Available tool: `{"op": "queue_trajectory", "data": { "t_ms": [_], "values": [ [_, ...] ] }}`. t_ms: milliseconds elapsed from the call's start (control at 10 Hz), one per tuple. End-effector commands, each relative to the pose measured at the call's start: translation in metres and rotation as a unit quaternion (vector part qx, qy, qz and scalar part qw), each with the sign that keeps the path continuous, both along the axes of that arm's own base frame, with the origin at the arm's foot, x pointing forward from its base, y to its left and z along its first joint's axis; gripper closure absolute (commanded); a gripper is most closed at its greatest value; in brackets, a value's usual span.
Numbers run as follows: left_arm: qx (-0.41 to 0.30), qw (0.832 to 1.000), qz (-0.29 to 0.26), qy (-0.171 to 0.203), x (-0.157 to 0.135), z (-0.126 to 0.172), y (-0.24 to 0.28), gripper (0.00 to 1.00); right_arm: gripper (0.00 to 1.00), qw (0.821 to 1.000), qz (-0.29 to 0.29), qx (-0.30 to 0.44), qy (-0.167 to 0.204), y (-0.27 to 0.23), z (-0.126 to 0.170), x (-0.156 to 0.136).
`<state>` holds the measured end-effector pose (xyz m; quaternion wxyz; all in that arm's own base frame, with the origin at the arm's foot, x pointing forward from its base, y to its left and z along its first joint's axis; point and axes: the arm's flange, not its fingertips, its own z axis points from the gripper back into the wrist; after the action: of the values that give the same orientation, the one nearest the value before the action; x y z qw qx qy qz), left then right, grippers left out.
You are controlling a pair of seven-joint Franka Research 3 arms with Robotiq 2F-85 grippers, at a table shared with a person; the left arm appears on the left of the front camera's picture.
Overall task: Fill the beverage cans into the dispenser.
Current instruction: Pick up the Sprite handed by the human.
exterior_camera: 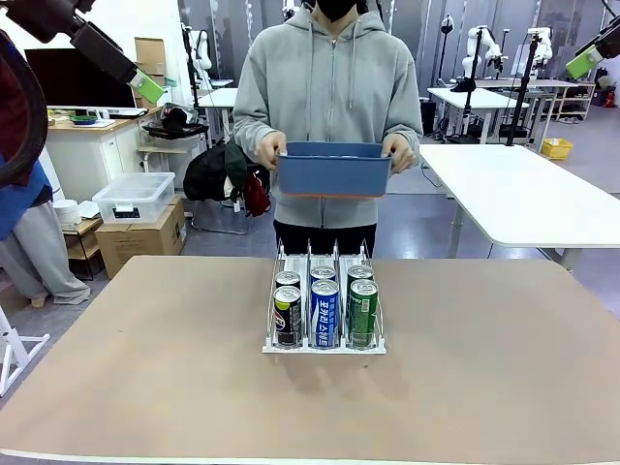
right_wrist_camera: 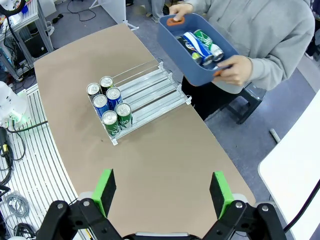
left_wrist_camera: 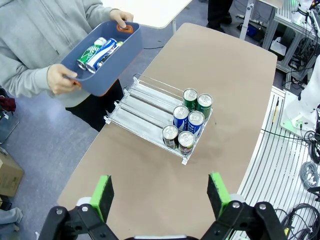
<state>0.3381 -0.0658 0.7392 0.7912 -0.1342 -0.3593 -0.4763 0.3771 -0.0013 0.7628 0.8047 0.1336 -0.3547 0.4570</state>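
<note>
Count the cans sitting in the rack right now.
6: black cans in the left lane, blue cans in the middle, green cans on the right, two each, at the rack's front. None hidden.

Clear three-lane dispenser (left_wrist_camera: 142, 107), six upright cans (exterior_camera: 325, 312) at its front lip — black, blue, green, two per lane

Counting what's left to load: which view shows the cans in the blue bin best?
The right wrist view: it looks down into the blue bin at the cans inside. The left wrist view shows them more obliquely. From the front, the bin's wall hides them.
</note>
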Motion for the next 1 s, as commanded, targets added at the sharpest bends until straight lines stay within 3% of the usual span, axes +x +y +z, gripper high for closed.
{"op": "queue_trajectory", "data": {
  "t_ms": [0,900],
  "values": [
    [-0.001,1.0,-0.002,0.004,-0.0006,-0.0017,0.0006,0.0,0.0,1.0,-0.001,0.0,0.001,-0.0005,-0.0011,0.0],
    [-0.001,1.0,-0.002,0.004,-0.0006,-0.0017,0.0006,0.0,0.0,1.0,-0.001,0.0,0.001,-0.0005,-0.0011,0.0]
  ]
}}
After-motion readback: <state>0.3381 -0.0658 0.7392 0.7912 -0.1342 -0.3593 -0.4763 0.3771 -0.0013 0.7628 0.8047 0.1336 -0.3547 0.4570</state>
